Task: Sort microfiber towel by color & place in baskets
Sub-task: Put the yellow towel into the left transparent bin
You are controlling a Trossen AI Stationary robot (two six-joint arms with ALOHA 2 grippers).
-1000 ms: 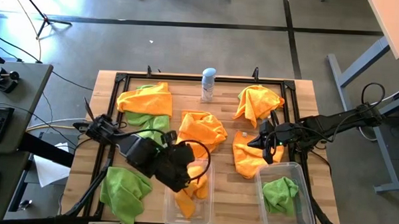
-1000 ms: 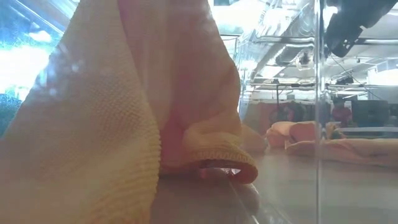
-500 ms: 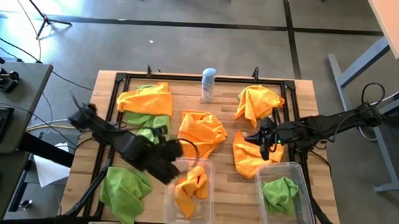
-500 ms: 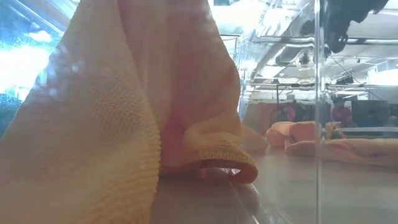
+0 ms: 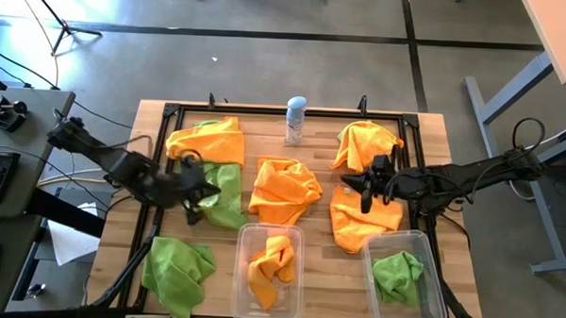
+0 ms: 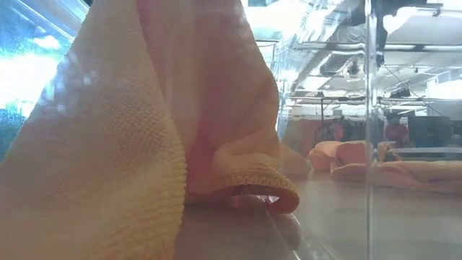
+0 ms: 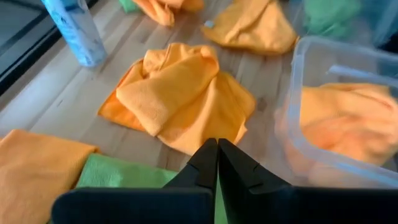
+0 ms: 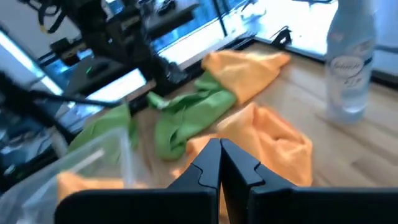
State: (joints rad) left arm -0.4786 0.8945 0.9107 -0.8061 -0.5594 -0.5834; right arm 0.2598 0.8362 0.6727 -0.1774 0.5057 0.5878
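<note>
The left gripper [image 5: 195, 187] hangs with its fingers [image 7: 214, 163] pressed together and nothing between them. Directly under its tip lies a green towel [image 5: 223, 193], and touching that towel on the far side is a folded orange towel [image 5: 208, 141]. Just off to the gripper's side, toward the table's middle, a crumpled orange towel [image 7: 180, 96] lies flat on the wood. Nearer the front edge stands the middle basket [image 5: 268, 276] with an orange towel [image 5: 270, 266] heaped inside (in the low view this cloth [image 6: 137, 123] fills most of the picture, pressed against the clear wall). Near the front edge on the gripper's other side lies another green towel [image 5: 178, 269]. Well beyond, at the table's back edge, stands a spray can [image 5: 295, 120].

The right gripper [image 5: 367, 188] is likewise clenched, its two fingers [image 8: 219, 163] meeting with nothing held. It hovers between two orange towels: one [image 5: 367, 145] toward the back and one [image 5: 361, 222] toward the front, just below its tip. Past the nearer of these stands the second basket [image 5: 405, 282], holding a green towel [image 5: 395, 275].
</note>
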